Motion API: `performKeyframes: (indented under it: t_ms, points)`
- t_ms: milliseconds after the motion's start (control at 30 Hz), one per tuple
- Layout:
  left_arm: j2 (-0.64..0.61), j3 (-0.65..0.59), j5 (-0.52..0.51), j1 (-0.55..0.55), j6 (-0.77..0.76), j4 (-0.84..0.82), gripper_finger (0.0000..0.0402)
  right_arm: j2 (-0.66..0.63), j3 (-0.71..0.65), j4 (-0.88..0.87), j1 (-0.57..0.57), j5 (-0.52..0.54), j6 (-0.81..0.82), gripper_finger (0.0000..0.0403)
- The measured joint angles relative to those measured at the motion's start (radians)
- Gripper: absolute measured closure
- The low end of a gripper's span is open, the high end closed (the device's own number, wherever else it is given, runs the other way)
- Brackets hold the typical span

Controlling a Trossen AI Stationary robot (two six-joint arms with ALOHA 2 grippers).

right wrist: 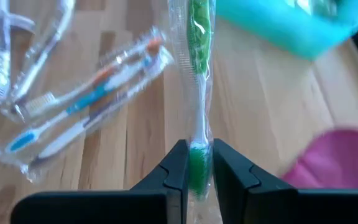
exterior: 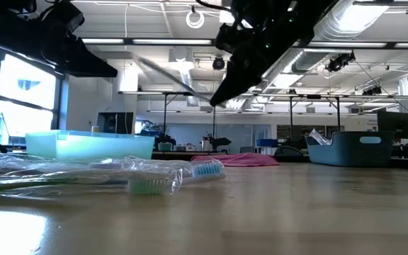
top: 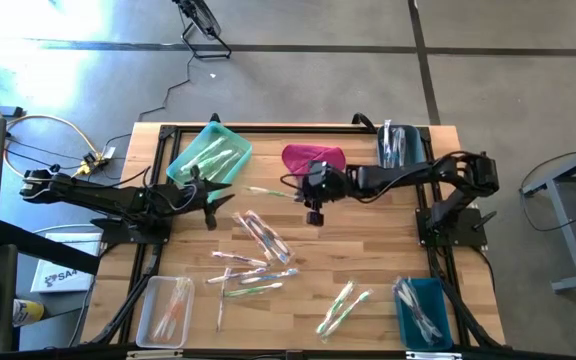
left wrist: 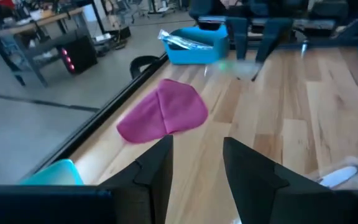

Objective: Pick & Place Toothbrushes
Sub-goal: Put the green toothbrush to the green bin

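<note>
My right gripper [top: 301, 191] hangs over the table's middle, near the far side, shut on a green toothbrush [right wrist: 198, 74] in a clear wrapper. The brush sticks out toward the teal bin [top: 210, 151], which holds more toothbrushes. Several wrapped toothbrushes [top: 258, 250] lie loose on the wood. My left gripper [left wrist: 197, 163] stands open just near of the teal bin, nothing between its fingers. My right gripper pinches one end of the green toothbrush [right wrist: 197, 163] between its two fingers, wrapper and all. The fingers slant down toward the table's left, and the brush sticks out from their tips at a wide angle to them, slanting up toward the left. It is lifted clear of the table [exterior: 168, 76].
A magenta cloth [top: 315, 157] lies at the far edge beside my right gripper. A dark blue bin [top: 400, 146] stands far right, a blue bin [top: 425, 312] near right and a clear bin [top: 165, 309] near left, each with toothbrushes. More brushes [top: 343, 308] lie near the front.
</note>
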Motion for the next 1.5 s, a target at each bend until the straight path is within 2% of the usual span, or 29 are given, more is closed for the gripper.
performKeyframes:
  t_ms: [200, 567, 633, 800, 867, 1133, 1233, 1500]
  points:
    - [0.001, 0.0, 0.055, 0.0, -0.019, 0.004, 0.0265, 0.0, 0.0, 0.174, -0.038, -0.149, -0.057, 0.0361]
    - [0.001, 0.0, 0.092, 0.0, -0.025, 0.151, 0.0265, 0.006, 0.0, 0.356, -0.008, -0.114, -0.061, 0.0361]
    - [0.001, 0.0, 0.142, 0.0, -0.025, 0.198, 0.0265, 0.01, 0.0, 0.395, 0.006, -0.098, -0.061, 0.0361]
    - [0.001, 0.0, 0.349, -0.001, 0.027, 0.302, 0.0265, 0.03, -0.001, 0.475, 0.043, -0.088, -0.06, 0.036]
    - [0.001, 0.0, 0.389, -0.001, 0.054, 0.344, 0.0265, 0.04, 0.0, 0.5, 0.056, -0.088, -0.06, 0.0362]
    - [0.063, 0.001, 0.397, 0.0, 0.111, 0.484, 0.0265, 0.061, -0.001, 0.514, 0.079, -0.076, -0.027, 0.0362]
    - [0.119, 0.001, 0.397, 0.0, 0.112, 0.541, 0.0265, 0.061, -0.001, 0.512, 0.088, -0.042, -0.029, 0.0362]
    - [0.285, 0.001, 0.395, 0.0, 0.135, 0.715, 0.0265, 0.061, -0.001, 0.508, 0.089, -0.039, -0.016, 0.0362]
